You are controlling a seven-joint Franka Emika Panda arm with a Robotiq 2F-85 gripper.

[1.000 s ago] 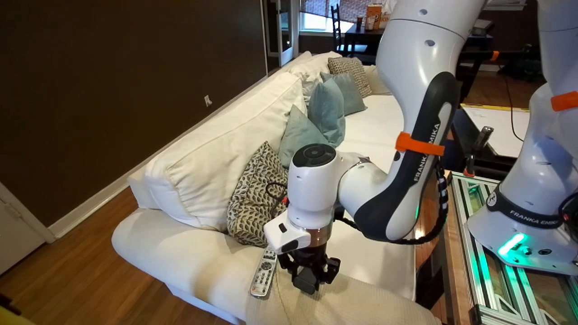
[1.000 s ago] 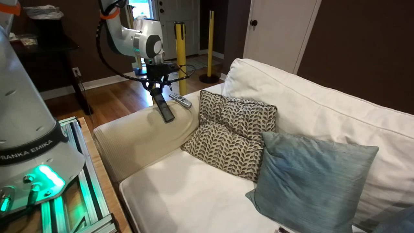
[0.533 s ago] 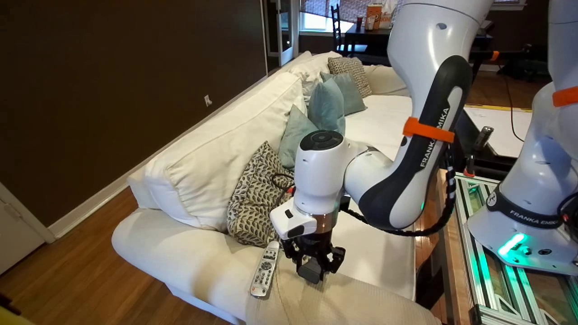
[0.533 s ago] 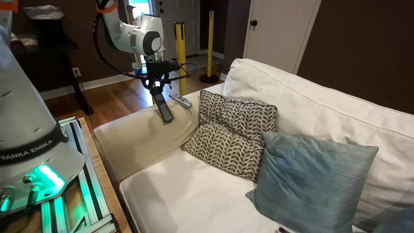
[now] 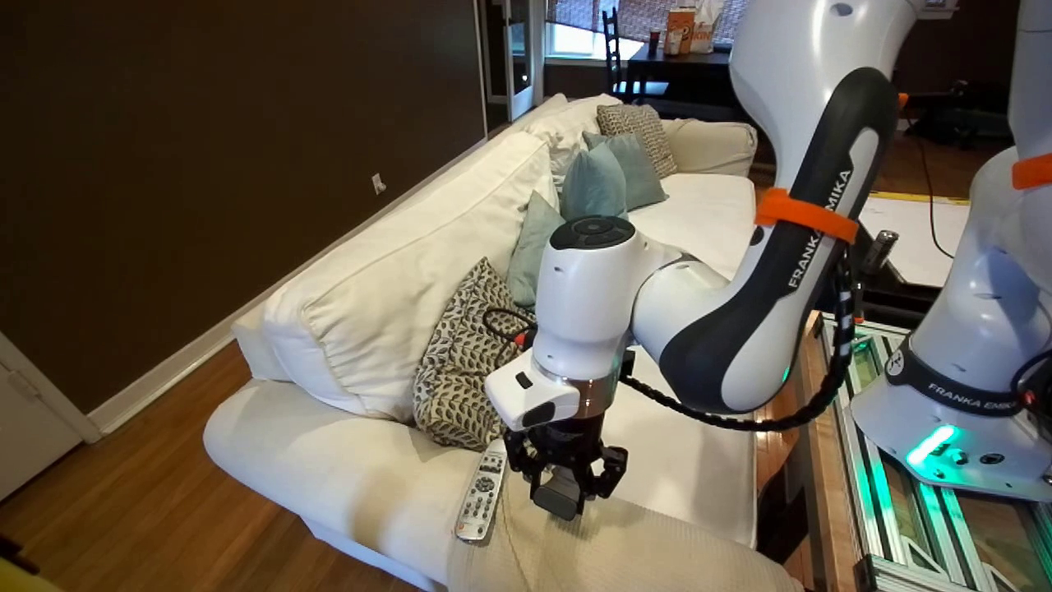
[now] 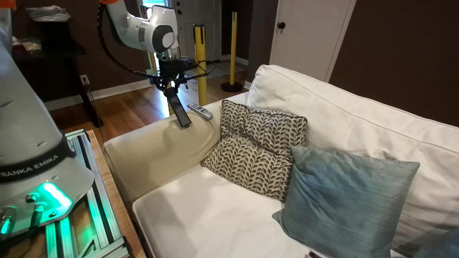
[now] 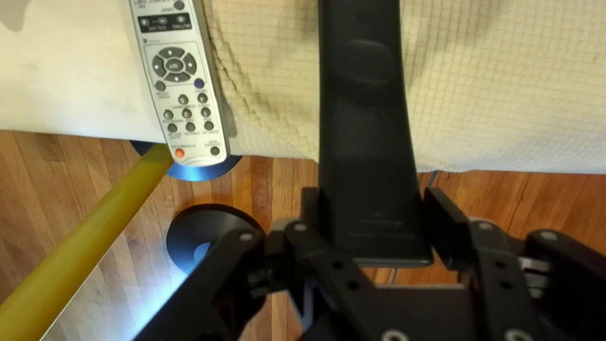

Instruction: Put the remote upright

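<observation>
Gripping black remote [image 6: 179,110], tilted, above sofa arm [image 6: 150,154]

Reading left to right in an exterior view: saw gripper [image 6: 170,89] clamped on black remote's upper end; found pale remote [image 6: 200,111] lying near on sofa arm, yellow post [image 6: 201,50] behind; then noted patterned cushion [image 6: 254,154] beside sofa arm, blue cushion [image 6: 351,200] overlapping it.

- Pale remote [image 7: 182,85]: flat on sofa arm [image 6: 154,154], buttons up, near outer edge.
- Leaf-print cushion [image 6: 254,157]: in corner of sofa [image 6: 218,229], where arm meets backrest [image 6: 358,114].
- Blue cushion [image 6: 351,200]: against backrest, just beside leaf-print one.
- Yellow posts [image 6: 233,50]: upright on floor [image 7: 47,189], past arm's outer edge.
- Orange-lettered bag [image 5: 703,34]: standing on dark table [image 5: 682,78].
</observation>
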